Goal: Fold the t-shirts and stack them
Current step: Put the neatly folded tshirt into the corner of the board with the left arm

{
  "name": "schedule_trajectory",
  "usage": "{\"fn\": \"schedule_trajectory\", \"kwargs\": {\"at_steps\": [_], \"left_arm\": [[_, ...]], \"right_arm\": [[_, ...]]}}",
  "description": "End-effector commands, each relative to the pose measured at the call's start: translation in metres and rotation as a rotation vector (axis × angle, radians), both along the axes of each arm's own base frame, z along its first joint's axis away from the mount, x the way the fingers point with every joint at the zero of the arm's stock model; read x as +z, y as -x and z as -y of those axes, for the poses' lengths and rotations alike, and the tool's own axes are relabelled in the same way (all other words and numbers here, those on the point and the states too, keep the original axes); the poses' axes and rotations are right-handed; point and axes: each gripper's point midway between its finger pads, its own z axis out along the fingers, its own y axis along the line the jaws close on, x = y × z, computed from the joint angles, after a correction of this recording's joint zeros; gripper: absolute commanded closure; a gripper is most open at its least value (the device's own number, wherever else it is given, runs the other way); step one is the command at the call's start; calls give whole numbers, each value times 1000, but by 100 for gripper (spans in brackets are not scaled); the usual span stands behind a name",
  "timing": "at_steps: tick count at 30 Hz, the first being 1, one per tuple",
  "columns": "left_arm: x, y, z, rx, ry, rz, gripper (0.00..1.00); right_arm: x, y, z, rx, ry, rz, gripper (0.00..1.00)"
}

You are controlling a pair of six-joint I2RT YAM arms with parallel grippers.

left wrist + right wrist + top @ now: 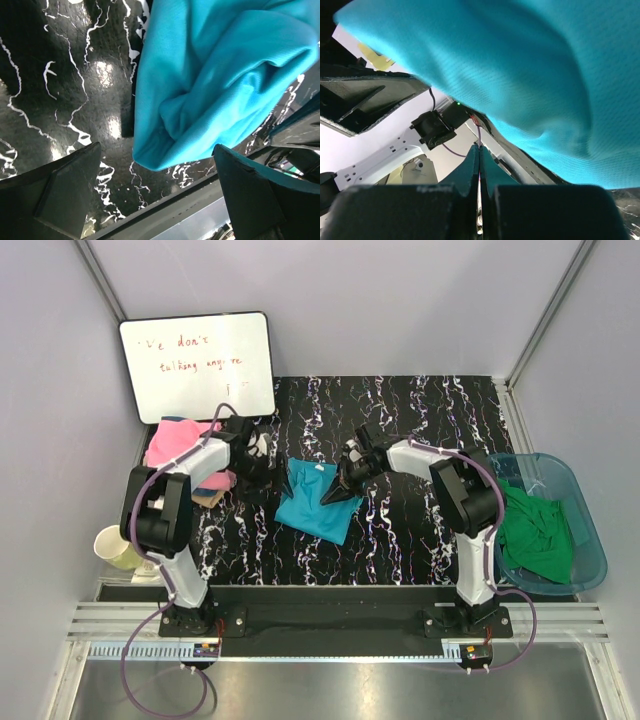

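A teal-blue t-shirt point(315, 500) lies crumpled on the black marbled table, between the two grippers. My left gripper point(268, 475) is just left of it, open and empty. In the left wrist view point(155, 200) a rounded fold of the teal shirt point(210, 80) hangs just ahead of the spread fingers point(65, 190). My right gripper point(340, 490) rests at the shirt's right edge with its jaws shut. In the right wrist view point(480, 149) nothing shows between the tips, and teal cloth point(530, 65) fills the space above. A pink t-shirt point(175, 443) lies on a tan one point(210, 497) at far left.
A translucent blue tub point(590, 540) at the right holds green shirts point(535, 530). A whiteboard point(197, 362) leans at the back left. A pale cup point(115, 548) stands near the left arm's base. The table's front rail point(200, 200) runs well short of the left gripper.
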Motion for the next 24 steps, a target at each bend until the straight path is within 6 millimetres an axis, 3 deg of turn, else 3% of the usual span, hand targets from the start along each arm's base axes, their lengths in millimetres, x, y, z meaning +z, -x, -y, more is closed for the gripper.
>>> {"fn": "schedule_trajectory", "kwargs": {"at_steps": [1, 6, 13, 16, 17, 18, 19, 24], "left_arm": [[-15, -9, 15, -44, 33, 27, 1], [-28, -10, 39, -87, 47, 21, 1], [-41, -23, 57, -90, 48, 17, 1], [-51, -24, 60, -101, 48, -4, 29], [-52, -27, 62, -100, 46, -3, 48], [-54, -27, 62, -97, 43, -8, 85], [-57, -32, 61, -93, 28, -2, 100], [-44, -48, 51, -77, -33, 41, 100]], "right_arm": [[-6, -3, 1, 9, 19, -10, 100], [-5, -9, 0, 4, 25, 4, 100], [-16, -21, -3, -4, 41, 7, 100], [-18, -26, -7, -3, 34, 7, 100], [-15, -29, -8, -4, 31, 13, 100], [-15, -30, -9, -5, 30, 16, 100], [-14, -31, -9, -5, 29, 20, 100], [1, -35, -11, 14, -4, 68, 100]]}}
